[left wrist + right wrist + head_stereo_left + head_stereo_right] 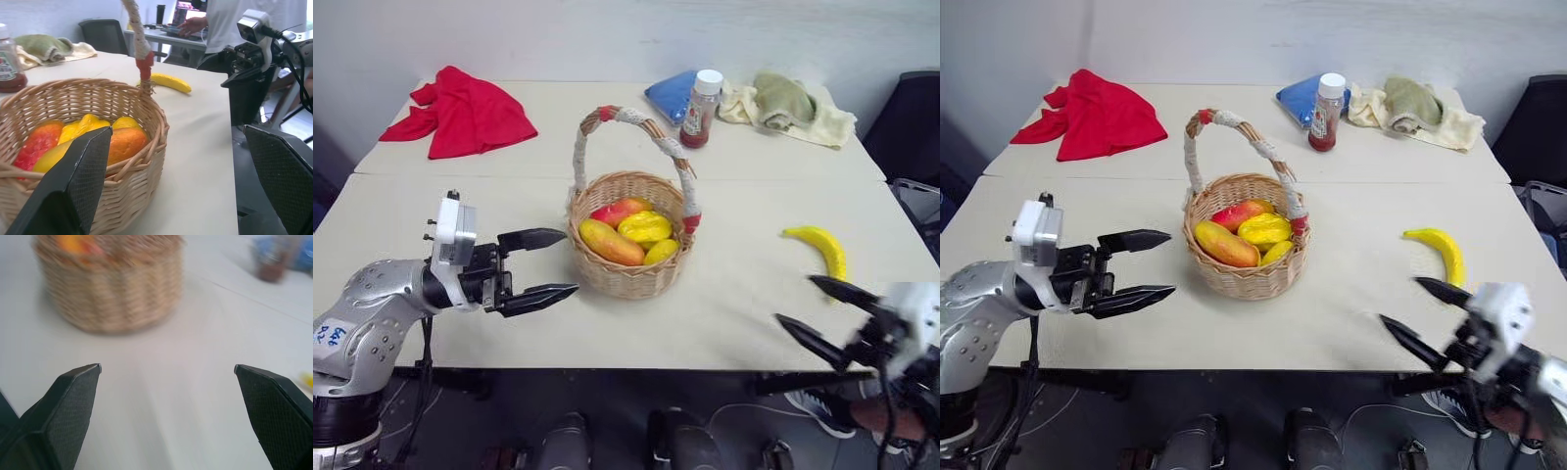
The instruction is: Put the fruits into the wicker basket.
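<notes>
The wicker basket (651, 284) stands mid-table with its cloth-wrapped handle arched over it. Inside lie a mango (610, 242), a red fruit (620, 210) and yellow fruits (644, 227). A banana (822, 247) lies on the table to the basket's right, outside it. My left gripper (568, 261) is open and empty, level, just left of the basket and pointing at its wall; the basket rim (122, 93) is close in the left wrist view. My right gripper (796, 300) is open and empty near the table's front edge, just in front of the banana.
At the back of the table are a red cloth (465, 113), a white-capped sauce bottle (701, 108), a blue bag (674, 93) and crumpled towels (788, 106). A black chair (911, 127) stands at the right. A person (234, 19) is at a desk beyond.
</notes>
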`<state>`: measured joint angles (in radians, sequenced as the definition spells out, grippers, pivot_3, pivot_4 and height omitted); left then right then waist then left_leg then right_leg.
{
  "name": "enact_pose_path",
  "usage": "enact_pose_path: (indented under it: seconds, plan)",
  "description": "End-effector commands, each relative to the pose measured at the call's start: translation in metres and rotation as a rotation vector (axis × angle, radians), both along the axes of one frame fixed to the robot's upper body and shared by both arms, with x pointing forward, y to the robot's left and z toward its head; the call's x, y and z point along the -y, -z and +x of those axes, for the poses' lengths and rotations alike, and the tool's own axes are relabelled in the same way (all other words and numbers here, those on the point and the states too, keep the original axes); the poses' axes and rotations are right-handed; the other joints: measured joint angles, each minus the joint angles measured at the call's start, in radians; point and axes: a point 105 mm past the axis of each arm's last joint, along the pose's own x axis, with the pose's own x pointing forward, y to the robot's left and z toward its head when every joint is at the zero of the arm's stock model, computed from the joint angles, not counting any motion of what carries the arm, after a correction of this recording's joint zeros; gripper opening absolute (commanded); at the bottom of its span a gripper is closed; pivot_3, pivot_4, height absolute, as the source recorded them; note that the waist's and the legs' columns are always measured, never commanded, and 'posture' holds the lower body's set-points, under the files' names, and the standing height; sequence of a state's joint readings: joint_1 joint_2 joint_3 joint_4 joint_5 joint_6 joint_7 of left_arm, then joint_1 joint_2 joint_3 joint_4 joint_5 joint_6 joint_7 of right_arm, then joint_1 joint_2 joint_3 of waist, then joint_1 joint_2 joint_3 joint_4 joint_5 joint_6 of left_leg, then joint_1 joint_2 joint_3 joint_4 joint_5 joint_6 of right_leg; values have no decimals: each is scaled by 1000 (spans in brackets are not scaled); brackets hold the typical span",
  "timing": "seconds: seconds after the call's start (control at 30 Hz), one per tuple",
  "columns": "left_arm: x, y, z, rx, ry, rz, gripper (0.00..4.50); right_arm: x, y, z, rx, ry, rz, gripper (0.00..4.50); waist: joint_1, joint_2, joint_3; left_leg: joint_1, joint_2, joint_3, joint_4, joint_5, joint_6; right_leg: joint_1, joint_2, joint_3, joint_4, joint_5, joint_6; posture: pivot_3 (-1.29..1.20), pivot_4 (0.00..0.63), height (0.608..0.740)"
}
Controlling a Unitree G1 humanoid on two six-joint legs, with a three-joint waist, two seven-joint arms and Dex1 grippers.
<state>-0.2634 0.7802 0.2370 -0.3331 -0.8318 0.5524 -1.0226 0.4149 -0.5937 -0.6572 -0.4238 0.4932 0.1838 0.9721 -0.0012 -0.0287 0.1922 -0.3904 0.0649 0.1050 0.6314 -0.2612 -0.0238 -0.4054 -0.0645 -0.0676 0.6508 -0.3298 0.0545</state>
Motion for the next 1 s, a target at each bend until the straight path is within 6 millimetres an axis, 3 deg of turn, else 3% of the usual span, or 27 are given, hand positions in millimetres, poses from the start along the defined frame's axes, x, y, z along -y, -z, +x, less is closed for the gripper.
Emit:
enact_pose_path:
  seconds: [0.03,0.23,0.37,0.43,0.63,0.83,1.0]
  plan:
    - [5,-2,2,35,36,12,4500,40,2,-24,71,193,-86,4473,-1,0,0,1,1,0,0,0,-1,0,1,1,0,0,0,0,150,740]
    - [7,0,3,55,52,24,4500,56,32,-38,-99,335,-53,4473,-16,0,0,5,4,4,-2,-1,-3,1,0,8,0,-1,-1,0,150,740]
    - [7,-1,4,71,37,20,4500,56,9,-7,-5,404,48,4473,-31,0,0,6,8,5,-1,-2,-4,1,0,10,1,-1,-2,0,150,740]
    - [8,0,3,75,34,23,4500,56,2,20,-20,394,62,4473,-34,0,0,9,7,7,-1,-3,-5,1,1,15,2,-1,-2,0,150,740]
    - [6,-1,1,101,0,23,4500,77,-1,81,-81,496,53,4473,-23,0,0,13,4,5,-4,-4,-7,2,4,18,3,-3,-3,0,150,740]
    - [-1,-1,-7,99,-52,24,4500,62,3,118,-173,420,88,4473,-27,0,0,12,4,8,-1,-4,-7,1,2,21,3,-4,0,0,150,740]
    - [-6,-1,-10,112,-90,39,4500,71,16,132,-285,465,65,4306,-28,0,0,13,5,12,-1,-4,-6,1,1,23,3,-3,1,0,150,740]
